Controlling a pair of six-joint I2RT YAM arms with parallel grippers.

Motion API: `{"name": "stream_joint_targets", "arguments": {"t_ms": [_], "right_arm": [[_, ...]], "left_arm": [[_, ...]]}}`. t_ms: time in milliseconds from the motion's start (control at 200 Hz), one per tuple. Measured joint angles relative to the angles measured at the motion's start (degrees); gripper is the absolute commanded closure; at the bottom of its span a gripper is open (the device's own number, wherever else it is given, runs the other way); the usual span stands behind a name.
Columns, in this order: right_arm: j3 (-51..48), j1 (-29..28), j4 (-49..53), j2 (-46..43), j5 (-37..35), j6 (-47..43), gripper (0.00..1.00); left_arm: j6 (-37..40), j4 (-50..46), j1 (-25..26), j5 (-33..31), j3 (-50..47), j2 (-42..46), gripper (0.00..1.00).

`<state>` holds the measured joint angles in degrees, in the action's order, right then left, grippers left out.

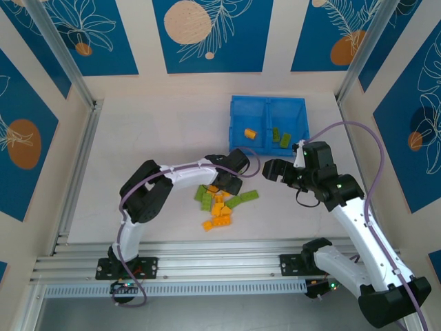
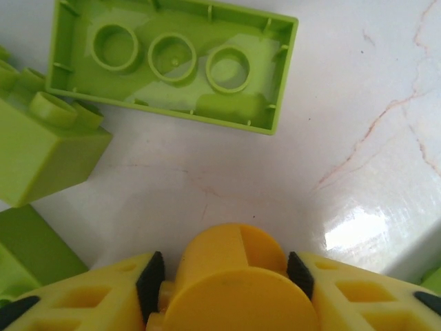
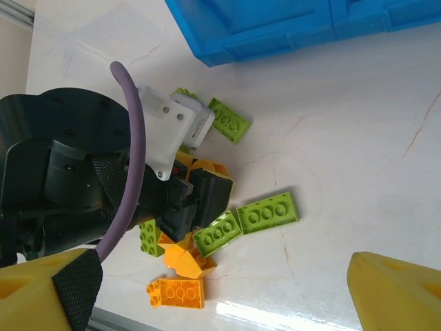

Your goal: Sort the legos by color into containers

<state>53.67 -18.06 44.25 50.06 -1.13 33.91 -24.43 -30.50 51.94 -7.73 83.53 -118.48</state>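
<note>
Legos (image 1: 222,203) lie piled directly under my left gripper (image 2: 227,276). Just ahead of its fingertips a light green plate (image 2: 172,62) lies upside down, showing a hollow underside with three round tubes. Off to the left of the fingers sits a chunky green block (image 2: 41,145) with a stud showing, just beside the plate. Another green piece (image 2: 34,248) lies closer in on that same side. Nothing stands between the fingers and the bare table (image 2: 331,138) ahead.

The left gripper is clamped on an orange-yellow brick (image 2: 234,303), its black pads (image 2: 150,276) pressed to both sides of the rounded part.

My right gripper (image 1: 270,169) hangs to the right of the pile, well apart from it. Its yellow fingers (image 3: 396,293) are spread wide with nothing between them. Below it I see two green plates (image 3: 265,212) side by side and an orange plate (image 3: 178,293) at the near edge of the heap.

Beyond both grippers sits the blue tray (image 1: 269,101). One orange brick (image 1: 250,133) lies in its left compartment and green bricks (image 1: 280,138) in its right.

The bricks are smooth, glossy plastic. The table is white and shiny, with thin reddish veins.
</note>
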Motion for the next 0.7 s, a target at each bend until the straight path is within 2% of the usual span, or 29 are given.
{"name": "stream_joint_targets", "arguments": {"t_ms": [115,370,550,700], "right_arm": [[0.00,0.00,-0.02,0.02,0.79,0.20,0.07],[0.46,0.00,0.13,0.00,3.96,1.53,0.07],[0.46,-0.15,-0.31,-2.10,3.91,2.89,0.07],[0.46,-0.17,-0.76,-2.64,3.87,3.61,0.07]], "left_arm": [[-0.35,0.57,0.00,0.50,-0.46,0.61,0.62],[1.09,-0.46,0.02,-1.07,1.18,6.49,0.64],[5.44,-0.15,-1.03,-4.22,15.08,5.53,0.65],[10.23,2.47,-3.30,-8.20,33.07,-3.74,0.67]]}}
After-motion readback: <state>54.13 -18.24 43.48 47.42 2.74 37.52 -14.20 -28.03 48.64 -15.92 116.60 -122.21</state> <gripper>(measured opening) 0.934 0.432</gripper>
